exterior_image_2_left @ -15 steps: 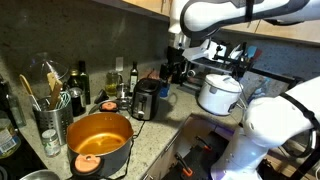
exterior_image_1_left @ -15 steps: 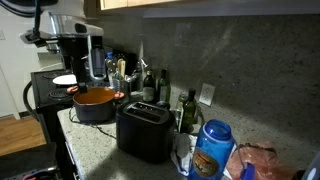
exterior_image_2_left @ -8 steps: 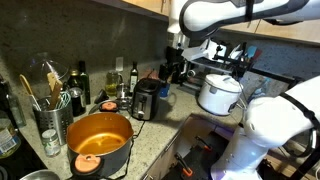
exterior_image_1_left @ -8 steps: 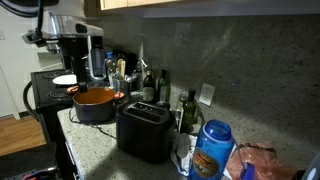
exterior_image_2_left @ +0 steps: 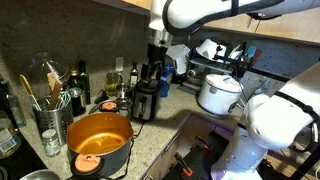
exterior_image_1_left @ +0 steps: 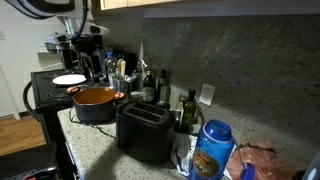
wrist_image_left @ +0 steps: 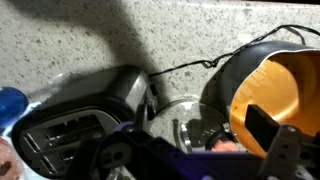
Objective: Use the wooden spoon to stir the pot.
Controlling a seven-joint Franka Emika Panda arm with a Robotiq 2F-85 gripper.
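- The pot (exterior_image_2_left: 98,143) sits on the speckled counter (wrist_image_left: 70,35), near its front edge. It is dark grey outside and orange inside.
- In an exterior view I see a short orange handle (exterior_image_2_left: 88,162) on the pot's near side.
- In an exterior view the pot (exterior_image_1_left: 95,103) is just beside the black toaster (exterior_image_1_left: 143,130), at the stove end of the counter.
- In the wrist view the pot (wrist_image_left: 270,90) is on the right and the toaster (wrist_image_left: 80,115) is on the left, with something round and shiny (wrist_image_left: 185,115) between them.
- A can of cooking tools (exterior_image_2_left: 47,118) stands by the wall, near the pot. A wooden spoon (exterior_image_2_left: 28,88) sticks up out of it.
- My claw (exterior_image_2_left: 158,58) hangs in the air above the gap between the toaster and the pot, well apart from the pot and the spoon. It is touching nothing that I can see.
- The claw is apart. The wrist view shows two dark fingers (wrist_image_left: 285,150) at the bottom, wide apart.
- The white arm (exterior_image_2_left: 200,12) reaches in from the top.
- Dark bottles (exterior_image_1_left: 150,85) stand along the wall behind the toaster.
- A white rice cooker (exterior_image_2_left: 218,93) sits farther along the counter.
- A tub with a blue lid (exterior_image_1_left: 212,148) is near the other end of the counter.
- A white plate (exterior_image_1_left: 68,79) lies on the stove past the pot.
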